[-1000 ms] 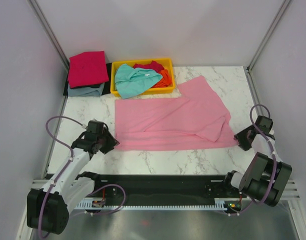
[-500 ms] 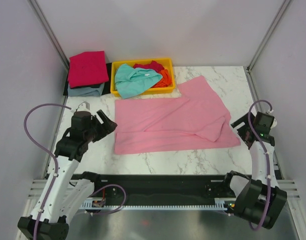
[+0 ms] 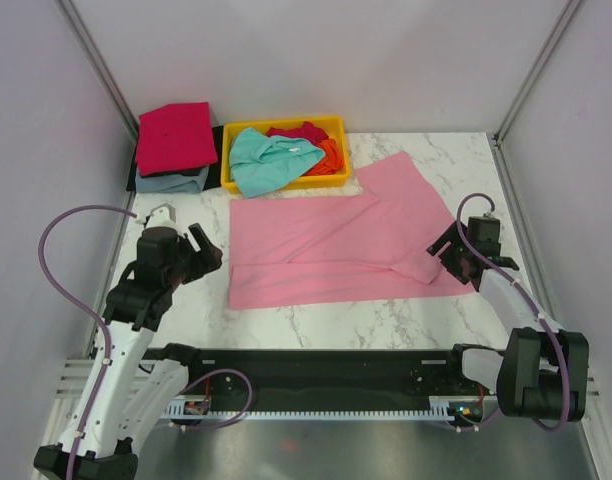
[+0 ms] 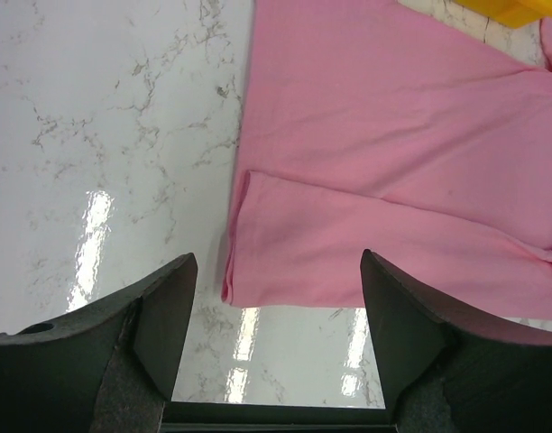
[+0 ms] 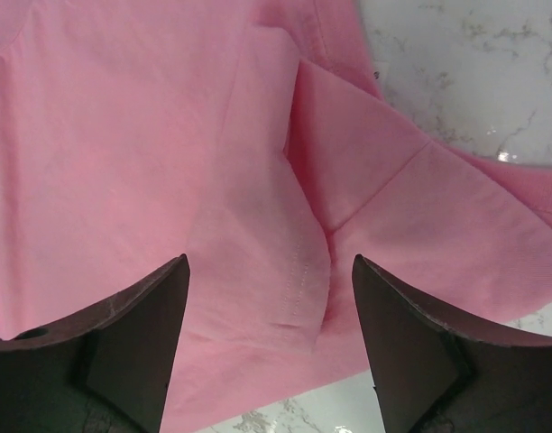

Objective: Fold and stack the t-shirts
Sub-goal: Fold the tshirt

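Marble table (image 3: 316, 318) bears a pink t-shirt (image 3: 326, 250), edge hidden under spread right claw (image 3: 448, 256); left claw (image 3: 210, 250) spread too.

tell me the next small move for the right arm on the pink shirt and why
Probably lower the right gripper and pinch the loose sleeve flap beneath it. Its jaws are open and hold nothing. The flap lies creased across the pink t-shirt, directly between its fingers, so it likely needs tucking flat before the next fold.
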Tool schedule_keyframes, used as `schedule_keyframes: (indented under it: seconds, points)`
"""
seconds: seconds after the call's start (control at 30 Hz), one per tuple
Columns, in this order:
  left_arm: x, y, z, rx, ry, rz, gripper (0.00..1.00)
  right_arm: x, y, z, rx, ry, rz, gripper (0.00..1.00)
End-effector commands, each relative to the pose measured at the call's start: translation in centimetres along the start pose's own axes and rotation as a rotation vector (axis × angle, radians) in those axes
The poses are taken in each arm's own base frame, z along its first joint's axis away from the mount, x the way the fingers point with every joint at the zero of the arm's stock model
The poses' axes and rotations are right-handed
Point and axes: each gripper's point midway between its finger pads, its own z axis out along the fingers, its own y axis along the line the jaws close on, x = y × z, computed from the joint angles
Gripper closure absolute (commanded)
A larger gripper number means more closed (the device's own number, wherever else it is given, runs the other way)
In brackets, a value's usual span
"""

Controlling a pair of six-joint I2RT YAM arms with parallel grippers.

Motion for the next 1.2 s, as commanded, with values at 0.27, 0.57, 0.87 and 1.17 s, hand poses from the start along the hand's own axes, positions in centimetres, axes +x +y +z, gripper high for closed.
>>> schedule_keyframes:
  seconds: [0.27, 0.57, 0.87, 1.17]
  points:
    - [-1.4, 0.2, -0.2, -0.011, -0.05, 0.049, 0.2, 2.1, 0.4, 2.1, 0.006, -0.001, -0.017, 0.18]
    - [-1.4, 0.2, -0.2, -0.01, -0.051, 0.048, 0.2, 2.5, 1.2, 2.8, -0.02, 0.013, -0.009, 0.18]
    - [-1.6, 0.3, -0.4, -0.015, -0.064, 0.047, 0.21, 1.0, 5.5, 3.7, -0.087, 0.001, -0.008, 0.18]
    - [-2.0, 0.5, -0.9, -0.019, -0.098, 0.038, 0.2, -0.4, 15.3, 4.2, -0.195, 0.031, -0.033, 0.17]
